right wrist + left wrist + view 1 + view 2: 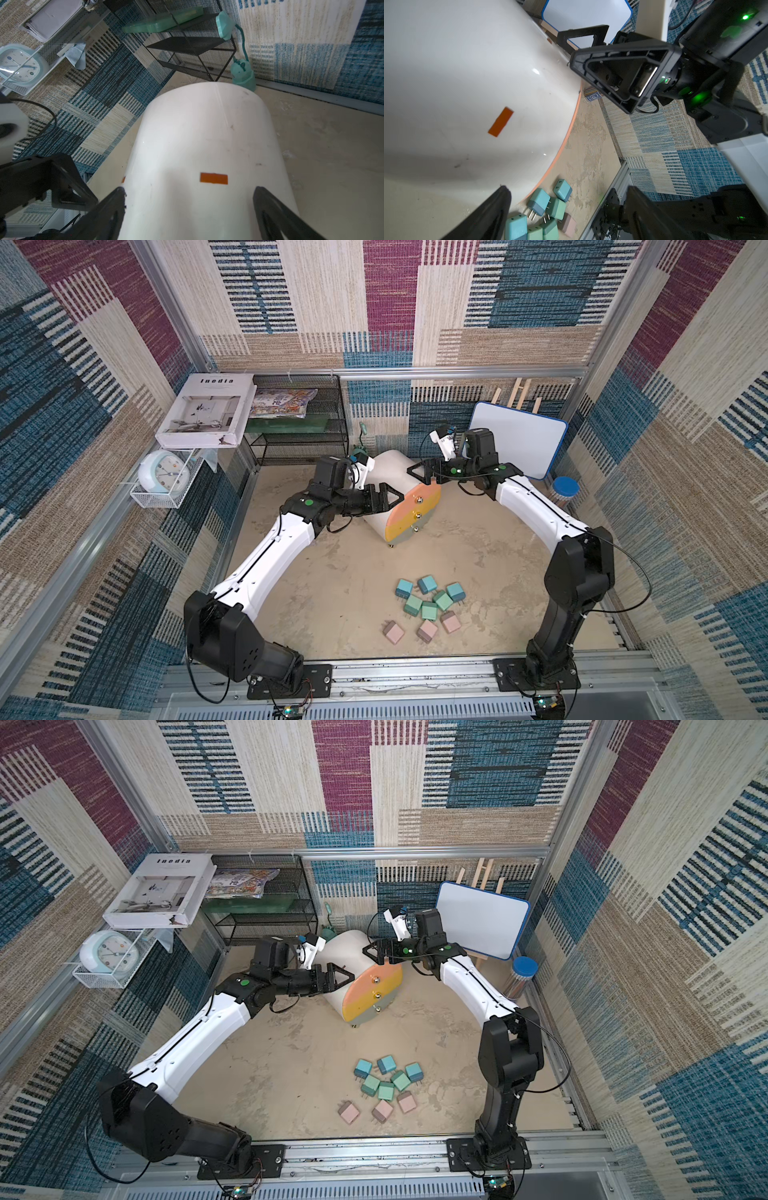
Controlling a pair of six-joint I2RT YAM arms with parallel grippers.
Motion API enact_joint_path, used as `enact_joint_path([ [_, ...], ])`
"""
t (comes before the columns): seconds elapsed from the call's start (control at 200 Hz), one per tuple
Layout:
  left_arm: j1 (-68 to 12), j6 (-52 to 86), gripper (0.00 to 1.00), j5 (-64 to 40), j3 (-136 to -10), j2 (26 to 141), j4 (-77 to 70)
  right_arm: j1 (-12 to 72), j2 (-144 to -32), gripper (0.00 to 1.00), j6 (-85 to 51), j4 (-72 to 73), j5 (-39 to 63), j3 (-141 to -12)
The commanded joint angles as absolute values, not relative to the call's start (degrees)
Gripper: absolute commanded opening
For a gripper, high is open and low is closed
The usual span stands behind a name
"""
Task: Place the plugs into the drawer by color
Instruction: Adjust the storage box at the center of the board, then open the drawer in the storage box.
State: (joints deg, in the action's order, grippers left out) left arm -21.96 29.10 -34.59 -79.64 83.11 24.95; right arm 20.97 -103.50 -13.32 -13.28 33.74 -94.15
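The drawer (pixel 392 475), a smooth white barrel with peach, yellow and grey fronts and small metal knobs, stands mid-counter (pixel 316 597) on mottled sandy ground, all three fronts shut (contents hidden). The plugs (pixel 429 610), matte pastel cubes in blue, mint and pink with metal prongs, lie clustered nearer. The left pincer (pixel 388 499) gapes wide at the barrel's left flank. The right pincer (pixel 424 473) straddles its top, wide, contact unclear.

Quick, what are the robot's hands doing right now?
Left gripper: open, holding nothing.
Right gripper: open, holding nothing.
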Motion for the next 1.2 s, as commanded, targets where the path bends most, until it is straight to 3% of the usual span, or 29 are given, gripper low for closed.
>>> enact_joint_path([
  [0.0,-21.6,24.2,0.92,-29.5,-83.7,82.2,30.6,20.8,-99.5,0.99,-10.1,-16.3,27.6,-94.6],
  [0.225,-18.4,22.0,0.92,-22.7,-95.3,88.9,37.3,21.0,-85.7,0.99,-11.1,-10.1,19.2,-82.2],
  [0.531,-16.3,22.6,0.89,-21.4,-113.1,104.2,42.8,22.0,-75.4,0.95,-14.4,3.9,22.6,-57.9],
  [1.012,-16.3,19.8,0.87,-21.5,-114.9,108.4,44.5,22.4,-87.1,0.57,-5.8,7.4,17.8,-60.5],
  [1.197,-16.3,19.2,0.83,-21.6,-111.6,106.3,44.5,24.5,-90.5,0.49,-3.1,8.9,18.3,-63.3],
])
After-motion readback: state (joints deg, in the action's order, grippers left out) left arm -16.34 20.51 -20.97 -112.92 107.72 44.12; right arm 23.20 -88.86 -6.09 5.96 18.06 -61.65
